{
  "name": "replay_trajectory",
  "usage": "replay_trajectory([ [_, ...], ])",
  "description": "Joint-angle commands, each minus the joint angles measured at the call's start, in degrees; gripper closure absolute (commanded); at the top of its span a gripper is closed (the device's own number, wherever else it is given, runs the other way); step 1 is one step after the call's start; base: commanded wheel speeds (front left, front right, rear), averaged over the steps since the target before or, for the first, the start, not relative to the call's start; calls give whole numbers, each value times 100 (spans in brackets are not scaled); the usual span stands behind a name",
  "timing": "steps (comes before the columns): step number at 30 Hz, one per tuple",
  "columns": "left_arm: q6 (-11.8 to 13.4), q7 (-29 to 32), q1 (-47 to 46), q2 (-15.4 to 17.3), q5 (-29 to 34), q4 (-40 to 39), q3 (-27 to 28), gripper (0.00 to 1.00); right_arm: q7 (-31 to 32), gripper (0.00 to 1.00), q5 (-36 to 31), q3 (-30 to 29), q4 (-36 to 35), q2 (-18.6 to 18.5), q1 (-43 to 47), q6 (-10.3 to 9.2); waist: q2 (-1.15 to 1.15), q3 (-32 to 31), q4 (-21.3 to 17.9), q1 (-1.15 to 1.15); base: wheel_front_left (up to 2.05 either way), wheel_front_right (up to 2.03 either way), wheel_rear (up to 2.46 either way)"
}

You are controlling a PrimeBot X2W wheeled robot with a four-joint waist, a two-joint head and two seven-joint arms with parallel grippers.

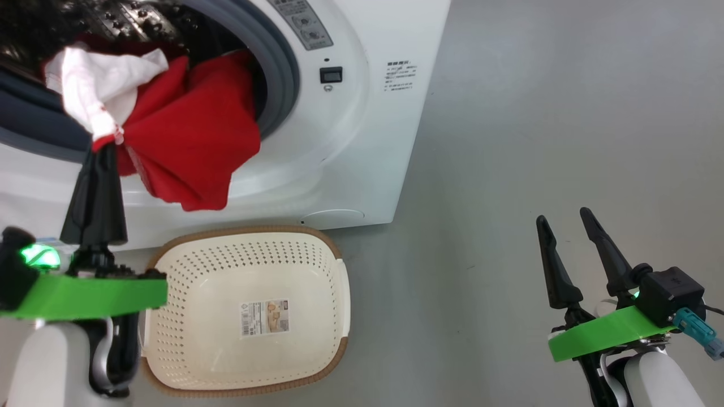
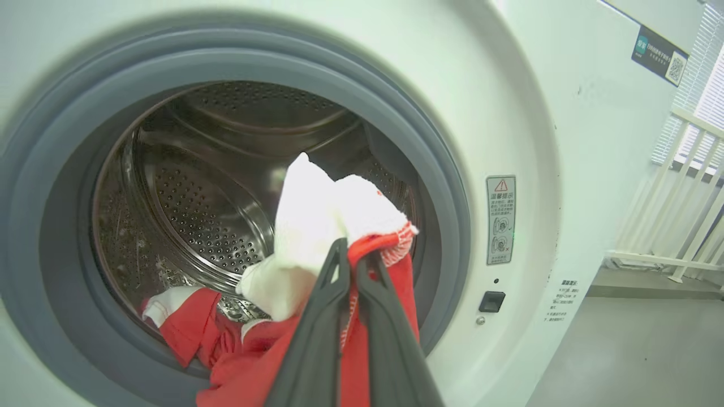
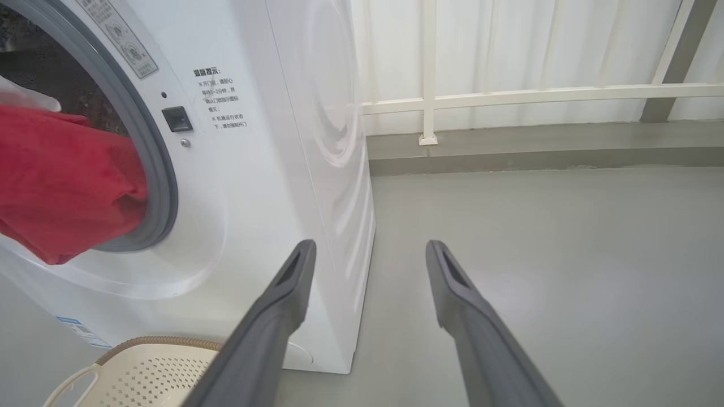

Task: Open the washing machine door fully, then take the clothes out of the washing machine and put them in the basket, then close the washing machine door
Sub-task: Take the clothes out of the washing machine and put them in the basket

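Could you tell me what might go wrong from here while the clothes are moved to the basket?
1. The left gripper pinches just a small fold of the clothes, so the hanging bulk may slip free.
2. Some fabric lies inside the drum behind the grey rubber ring and could snag.
3. The basket sits below on the floor; an early drop might land outside its rim.

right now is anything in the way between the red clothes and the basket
Nothing visible. The clothes, pinched in the left end effector, hang out over the grey ring, and the basket sits open on the floor below.
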Motion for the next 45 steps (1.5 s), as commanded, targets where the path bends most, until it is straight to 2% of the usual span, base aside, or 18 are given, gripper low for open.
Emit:
replay_trajectory([
  [1, -32, -44, 43, 116, 29, -281, 227, 100, -36, 0, -53, 96, -152, -10, 57, 35, 0, 19, 18, 0, 0, 0, 0],
  [9, -32, -44, 634, -159, 225, -1287, 437, 100, -36, 0, -51, 120, -173, -8, 18, 35, 0, 121, 52, 0, 0, 0, 0],
  [15, -32, -45, 1014, -325, 240, -1166, 372, 100, -36, 0, -38, 154, -184, -6, -74, 35, 0, 285, 40, 0, 0, 0, 0],
  [25, -32, -45, 1035, -405, 380, 400, 151, 100, -36, 0, -23, 198, -205, -2, -277, 35, 0, 673, -39, 0, 0, 0, 0],
  [36, -32, -45, 47, -113, 481, 2523, -171, 100, -36, 0, 95, 242, -295, 1, -516, 35, 0, 1258, -164, 0, 0, 0, 0],
  [39, -32, -45, -169, -73, 504, 2885, -238, 100, -36, 0, 119, 243, -307, 1, -563, 35, 0, 1360, -189, 0, 0, 0, 0],
  [41, -32, -45, -387, -8, 525, 3280, -324, 96, -36, 0, 142, 257, -317, 1, -616, 35, 0, 1449, -225, 0, 0, 0, 0],
  [45, -32, -45, -800, 104, 566, 3966, -485, 79, -36, 0, 188, 279, -337, 1, -712, 35, 0, 1610, -292, 0, 0, 0, 0],
])
